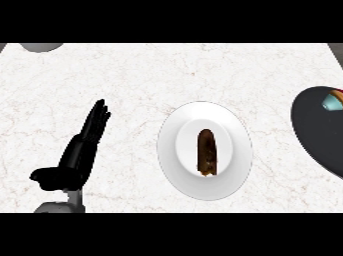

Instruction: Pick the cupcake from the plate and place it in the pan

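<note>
Your left hand (82, 145) stands at the lower left of the frame, fingers straight and pointing up, holding nothing; it looks like a resting pose, well apart from anything on the counter (130, 70). Your right hand does not show at all. The plate (226, 185) sits at centre, and the brown upright shape in its middle is a narrow thing that does not read clearly as a cupcake. The pan (321, 135) lies at the right edge, cut off by the frame, with only the start of its handle showing at the lower right. Inside its upper part sits a small coloured thing (338, 101) of teal, red and cream, which may well be the cupcake (338, 101) already placed; you cannot tell for sure. A grey rounded object (41, 46) is clipped at the upper left.
</note>
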Tool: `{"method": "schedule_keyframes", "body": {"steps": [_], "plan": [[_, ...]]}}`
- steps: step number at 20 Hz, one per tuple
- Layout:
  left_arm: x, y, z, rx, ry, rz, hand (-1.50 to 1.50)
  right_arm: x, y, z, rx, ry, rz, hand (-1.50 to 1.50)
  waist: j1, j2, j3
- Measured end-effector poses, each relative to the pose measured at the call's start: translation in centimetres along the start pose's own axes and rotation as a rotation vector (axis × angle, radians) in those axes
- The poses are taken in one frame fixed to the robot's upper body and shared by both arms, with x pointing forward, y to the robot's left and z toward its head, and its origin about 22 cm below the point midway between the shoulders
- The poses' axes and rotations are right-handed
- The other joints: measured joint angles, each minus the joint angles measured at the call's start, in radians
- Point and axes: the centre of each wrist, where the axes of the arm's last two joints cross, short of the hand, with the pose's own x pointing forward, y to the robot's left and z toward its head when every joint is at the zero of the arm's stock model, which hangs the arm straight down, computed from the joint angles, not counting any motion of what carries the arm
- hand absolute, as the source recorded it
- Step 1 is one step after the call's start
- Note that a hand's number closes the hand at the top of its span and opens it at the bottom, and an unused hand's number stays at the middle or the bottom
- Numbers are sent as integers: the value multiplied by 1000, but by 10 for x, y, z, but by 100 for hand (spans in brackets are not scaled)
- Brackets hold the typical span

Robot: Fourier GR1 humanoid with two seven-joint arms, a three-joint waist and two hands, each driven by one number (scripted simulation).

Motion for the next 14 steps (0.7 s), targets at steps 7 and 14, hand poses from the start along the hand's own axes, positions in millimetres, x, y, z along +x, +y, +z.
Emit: {"method": "schedule_keyframes", "body": {"steps": [7, 14], "plan": [[-2, -8, 4, -1, -3, -3, 0, 7, -2, 15, -4, 13, 49, -150, 1, 0, 0], [-1, -5, 5, -2, -3, -3, 0, 3, -6, 17, -20, -1, 113, -150, 2, 0, 1]]}}
